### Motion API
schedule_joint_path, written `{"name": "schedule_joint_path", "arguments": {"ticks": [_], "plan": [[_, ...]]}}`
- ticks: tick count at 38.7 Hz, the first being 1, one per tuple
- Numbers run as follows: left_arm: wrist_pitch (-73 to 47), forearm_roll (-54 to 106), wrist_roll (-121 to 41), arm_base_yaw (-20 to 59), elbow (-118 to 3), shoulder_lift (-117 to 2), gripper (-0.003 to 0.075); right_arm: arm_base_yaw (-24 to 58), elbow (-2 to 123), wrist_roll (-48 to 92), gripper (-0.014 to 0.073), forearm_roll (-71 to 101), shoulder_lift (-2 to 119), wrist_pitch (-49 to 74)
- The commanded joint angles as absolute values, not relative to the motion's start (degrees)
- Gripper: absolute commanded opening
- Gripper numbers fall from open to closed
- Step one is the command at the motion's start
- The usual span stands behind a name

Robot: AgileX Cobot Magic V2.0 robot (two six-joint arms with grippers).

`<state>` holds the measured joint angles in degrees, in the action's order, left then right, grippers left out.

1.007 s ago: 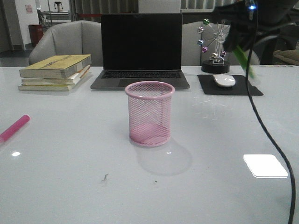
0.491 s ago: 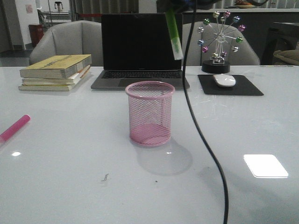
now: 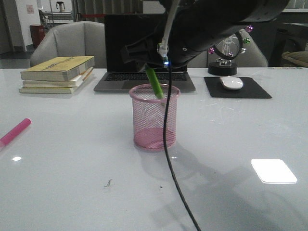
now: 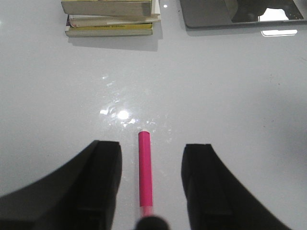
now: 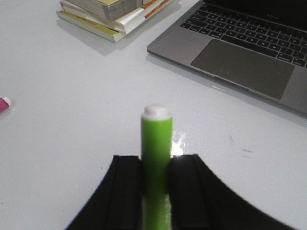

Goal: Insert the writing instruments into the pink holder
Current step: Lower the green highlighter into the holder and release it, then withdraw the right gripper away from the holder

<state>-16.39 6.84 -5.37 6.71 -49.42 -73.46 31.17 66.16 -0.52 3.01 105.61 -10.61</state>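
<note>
The pink holder point(image 3: 154, 120) stands upright mid-table. My right gripper point(image 3: 150, 65) hovers just above it, shut on the green marker point(image 3: 155, 84). The marker hangs tilted, and its lower end dips just inside the holder's rim. In the right wrist view the green marker point(image 5: 156, 139) sticks out between the gripper's point(image 5: 157, 165) black fingers, pale tip forward; the holder is hidden there. The pink marker point(image 3: 14, 132) lies flat at the table's left edge. In the left wrist view that pink marker point(image 4: 145, 167) lies between the fingers of my open left gripper point(image 4: 151, 155), touched by neither.
A stack of books point(image 3: 57, 72) sits at the back left, with an open laptop point(image 3: 144, 48) behind the holder. A mouse point(image 3: 231, 83) rests on a black pad at the back right, next to a wheel ornament point(image 3: 222, 65). The arm's black cable point(image 3: 168, 144) hangs in front of the holder.
My right arm has swung in from the back right, leftward, carrying the green marker to the holder's mouth. The pink marker has not moved.
</note>
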Motion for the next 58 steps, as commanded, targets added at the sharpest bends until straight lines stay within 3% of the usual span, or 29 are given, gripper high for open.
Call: {"name": "schedule_joint_path", "arguments": {"ticks": [1,7,13,16,35,49,58], "plan": [[-12.8,7.1,-5.1,7.2,-51.5,-72.2,0.0375,31.1,67.6,-0.5,0.0057,2.5,102.8,-15.3],[-12.8,7.1,-5.1,7.2,-51.5,-72.2,0.0375,31.1,67.6,-0.5,0.0099,2.8,102.8,-12.1],[-12.8,7.1,-5.1,7.2,-51.5,-72.2,0.0375,31.1,67.6,-0.5,0.0326,3.0,102.6,-8.5],[-12.8,7.1,-5.1,7.2,-51.5,-72.2,0.0375,31.1,67.9,-0.5,0.0388,3.6,101.9,-6.7],[-12.8,7.1,-5.1,7.2,-51.5,-72.2,0.0375,27.9,67.9,-0.5,0.0371,3.5,90.6,0.0],[-12.8,7.1,-5.1,7.2,-51.5,-72.2,0.0375,14.4,67.7,-0.5,0.0371,0.8,79.2,22.3],[-12.8,7.1,-5.1,7.2,-51.5,-72.2,0.0375,7.1,66.6,-0.5,0.0371,-1.6,72.2,25.8]]}}
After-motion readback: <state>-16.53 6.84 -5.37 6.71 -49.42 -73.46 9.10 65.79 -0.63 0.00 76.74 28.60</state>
